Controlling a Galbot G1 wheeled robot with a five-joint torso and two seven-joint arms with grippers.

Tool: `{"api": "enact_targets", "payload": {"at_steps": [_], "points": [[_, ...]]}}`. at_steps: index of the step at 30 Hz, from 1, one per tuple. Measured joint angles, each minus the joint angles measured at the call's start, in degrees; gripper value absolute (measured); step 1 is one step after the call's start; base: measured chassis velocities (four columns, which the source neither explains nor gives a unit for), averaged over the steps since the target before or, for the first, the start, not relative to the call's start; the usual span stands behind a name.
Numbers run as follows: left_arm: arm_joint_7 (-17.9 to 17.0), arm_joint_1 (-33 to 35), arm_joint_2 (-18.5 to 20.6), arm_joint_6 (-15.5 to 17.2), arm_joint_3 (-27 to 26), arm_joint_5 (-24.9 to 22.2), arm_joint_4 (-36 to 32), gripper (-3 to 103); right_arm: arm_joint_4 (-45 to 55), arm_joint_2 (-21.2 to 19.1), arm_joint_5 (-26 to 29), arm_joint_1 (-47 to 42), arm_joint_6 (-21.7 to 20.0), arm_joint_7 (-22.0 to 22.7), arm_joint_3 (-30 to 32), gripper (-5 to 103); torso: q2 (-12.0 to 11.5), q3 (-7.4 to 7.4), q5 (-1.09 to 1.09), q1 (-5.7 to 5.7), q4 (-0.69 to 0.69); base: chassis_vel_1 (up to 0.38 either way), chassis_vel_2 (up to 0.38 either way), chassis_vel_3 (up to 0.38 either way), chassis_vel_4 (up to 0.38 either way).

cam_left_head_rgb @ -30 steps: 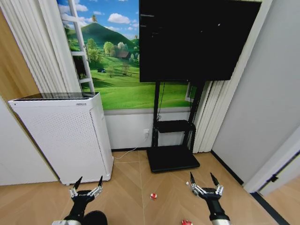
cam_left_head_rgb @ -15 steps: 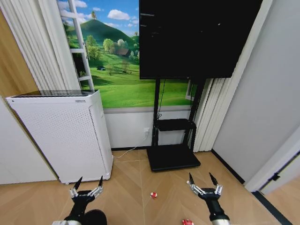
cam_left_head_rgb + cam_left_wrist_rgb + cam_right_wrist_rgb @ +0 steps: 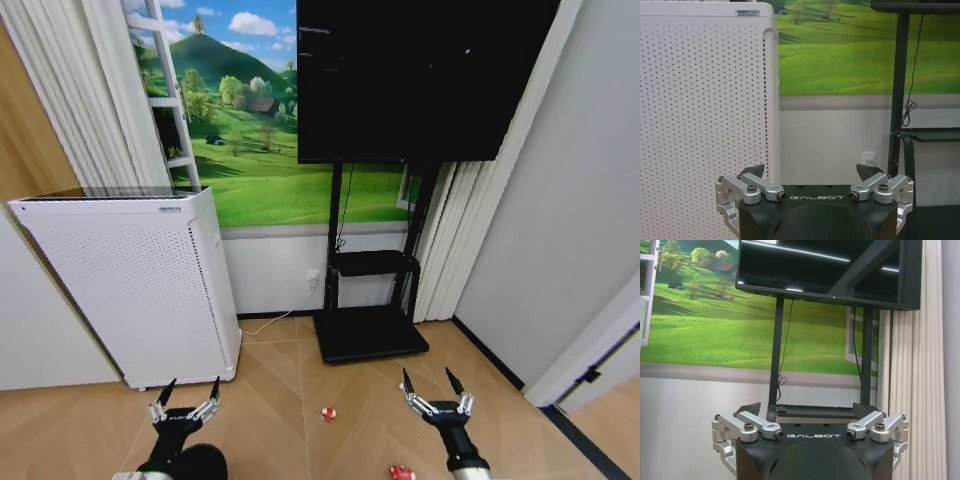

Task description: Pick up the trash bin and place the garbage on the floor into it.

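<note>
Wooden herringbone floor point(image 3: 280, 400) carries the litter; a small crumpled red-and-white wrapper or can point(image 3: 327, 413) lies between the two arms, and a second red-and-white piece point(image 3: 400, 473) lies nearer the robot, just beside the right arm; no clear bottle can be made out. Round black trash bin point(image 3: 197, 463) sits at the lower edge of the head view, directly under the left arm, only its rim and dark top in sight; whether it rests on the floor or is lifted cannot be told. Left gripper point(image 3: 186, 392) hangs above and beyond the bin, its two pointed fingers spread apart and holding nothing; the left wrist view shows the same open stance, aimed level at the tall white perforated air purifier point(image 3: 705, 125) and the wall. Right gripper point(image 3: 433, 383) is likewise spread and empty, held forward over bare floor, facing the black television on its black stand point(image 3: 825, 270). Both arms are judged to be in a carried, ready posture, level and clear of the floor; the bin is not grasped, so the task appears barely begun; reaching the bin calls for the left arm to draw back and descend.
</note>
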Motion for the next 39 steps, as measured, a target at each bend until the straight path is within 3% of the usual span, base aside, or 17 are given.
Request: {"api": "enact_targets", "payload": {"at_steps": [39], "points": [[-0.1, -0.2, -0.2, 0.1, 0.2, 0.1, 0.3, 100, 0.0, -0.9, 1.8, 0.0, -0.3, -0.1, -0.2, 100, -8.6, -5.04, 0.0, -3.52, 0.0, 0.024, 0.021, -0.023, -0.022]]}}
